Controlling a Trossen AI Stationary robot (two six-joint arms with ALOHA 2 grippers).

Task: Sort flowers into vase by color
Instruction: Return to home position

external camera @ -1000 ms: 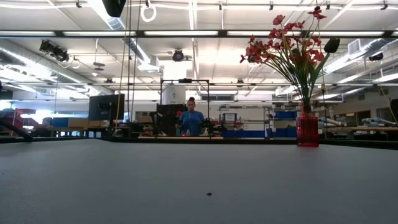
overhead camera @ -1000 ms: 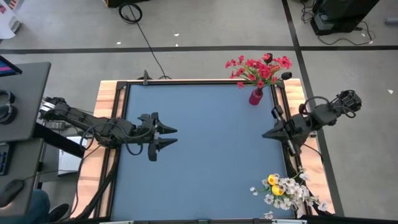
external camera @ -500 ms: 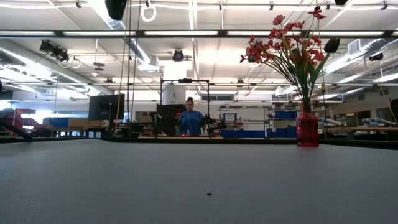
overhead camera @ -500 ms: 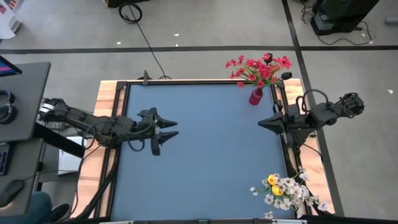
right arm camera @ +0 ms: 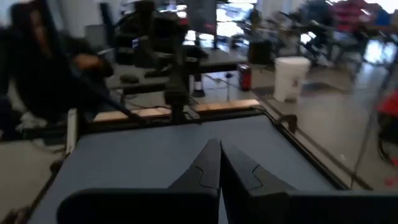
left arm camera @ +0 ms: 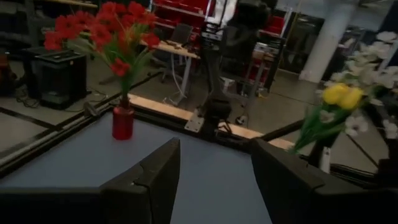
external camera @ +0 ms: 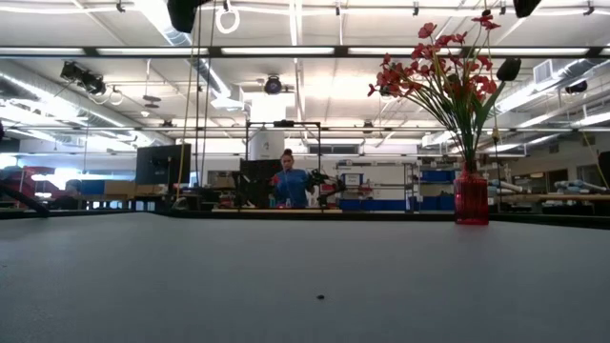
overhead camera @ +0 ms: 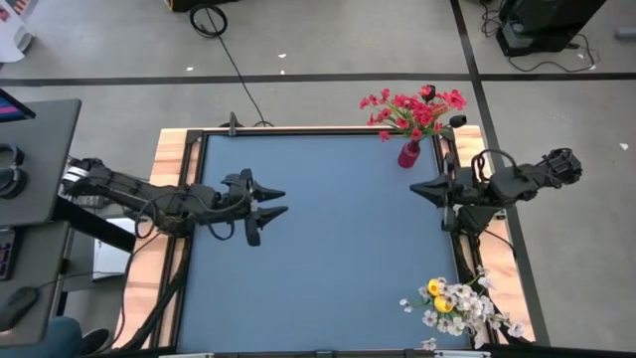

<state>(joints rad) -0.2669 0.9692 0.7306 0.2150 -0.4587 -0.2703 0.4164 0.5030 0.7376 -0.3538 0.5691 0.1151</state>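
Observation:
A red vase stands at the table's far right corner and holds the red flowers; it also shows in the low view and the left wrist view. White sprays and yellow tulips stand bunched at the near right corner, seen too in the left wrist view; what holds them is unclear. My left gripper hovers open over the table's left half. My right gripper is shut, near the right edge, just near of the red vase.
A black frame and wooden border run round the blue table. The table's middle is bare. A person stands far off in the room behind. A desk stands beyond the left edge.
My right gripper has moved toward the table's far edge, closer to the red vase, staying shut. My left gripper has drifted a little toward the far edge. The flowers have not moved.

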